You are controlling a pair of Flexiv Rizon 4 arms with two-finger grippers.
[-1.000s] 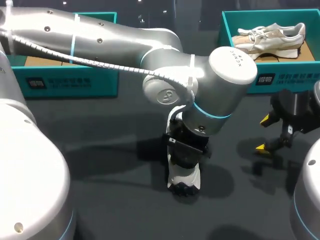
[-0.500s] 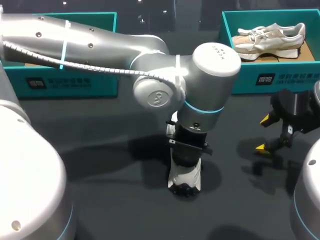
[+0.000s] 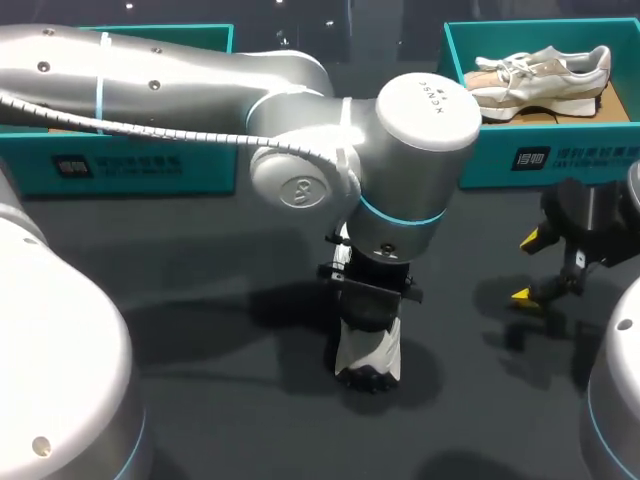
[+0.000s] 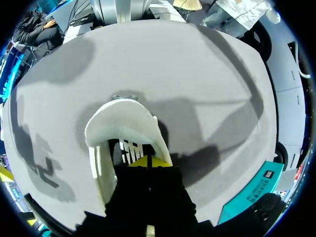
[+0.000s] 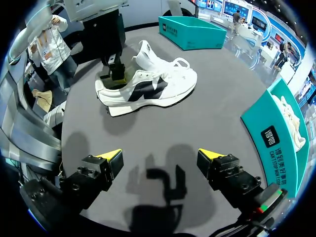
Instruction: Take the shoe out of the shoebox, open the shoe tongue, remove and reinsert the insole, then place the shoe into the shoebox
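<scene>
Pointing down into the shoe (image 3: 368, 352), left arm (image 3: 300, 110), grip hidden; right jaws wide, empty.

left arm (image 3: 300, 190) slightly upward over shoe (image 3: 368, 352)

Matt table (image 5: 173, 138), smooth satin-metal left arm (image 3: 200, 70), cloth-topped shoe (image 5: 148, 86).

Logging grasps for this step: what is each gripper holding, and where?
Left gripper is down in the shoe's opening; whether it grips anything cannot be told. Right gripper is open, holding nothing.
</scene>
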